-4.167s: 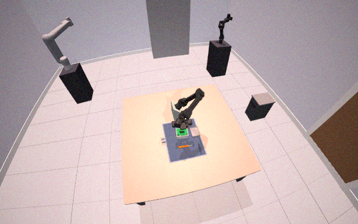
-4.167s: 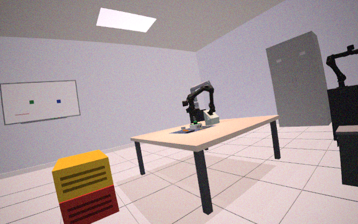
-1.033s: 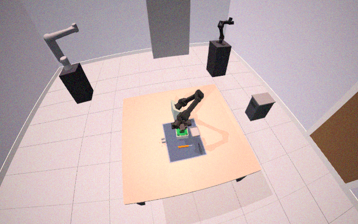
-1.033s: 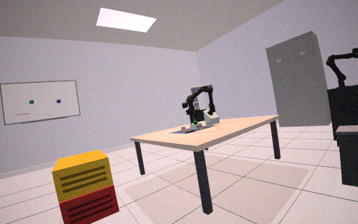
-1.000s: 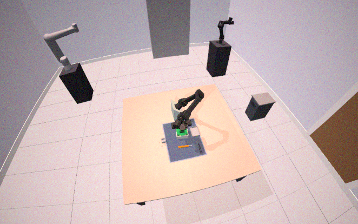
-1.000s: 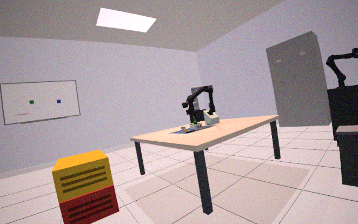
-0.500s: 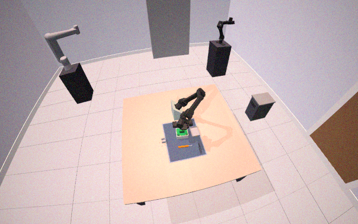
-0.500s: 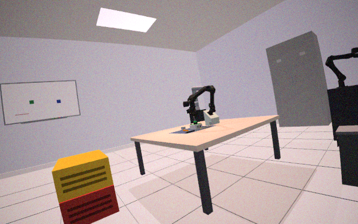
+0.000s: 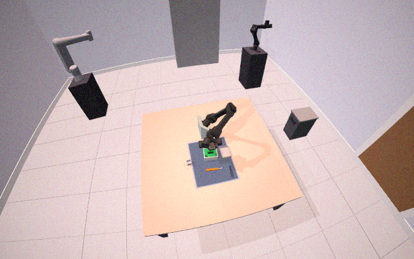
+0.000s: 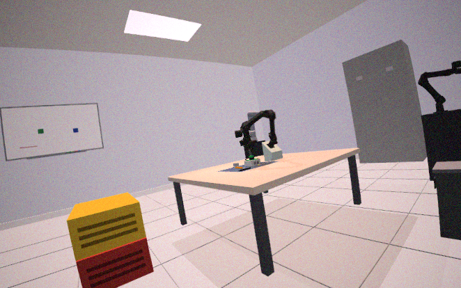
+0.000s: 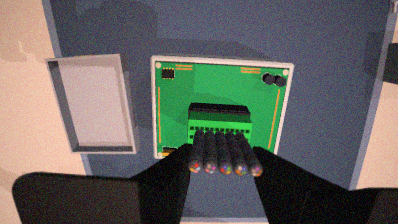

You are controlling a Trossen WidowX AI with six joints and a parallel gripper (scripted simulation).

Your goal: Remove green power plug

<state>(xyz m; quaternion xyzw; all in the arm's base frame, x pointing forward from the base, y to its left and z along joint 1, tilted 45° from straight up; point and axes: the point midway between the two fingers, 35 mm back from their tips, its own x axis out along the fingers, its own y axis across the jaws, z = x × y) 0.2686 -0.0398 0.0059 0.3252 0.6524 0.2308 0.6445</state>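
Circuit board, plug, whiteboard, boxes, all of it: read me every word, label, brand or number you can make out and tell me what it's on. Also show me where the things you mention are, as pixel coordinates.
No readable text anywhere.
Circuit board (image 9: 205, 154) (image 11: 220, 80): small orange lines along the top, too blurred to tell whether they are lettering.
Whiteboard (image 10: 56, 142): a green square, a blue square and a red line, no words.
Yellow box (image 10: 106, 211) and red box (image 10: 113, 256): dark stripes, no letters.

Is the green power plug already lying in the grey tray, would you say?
No, the green power plug is at the black socket, apart from the grey tray.
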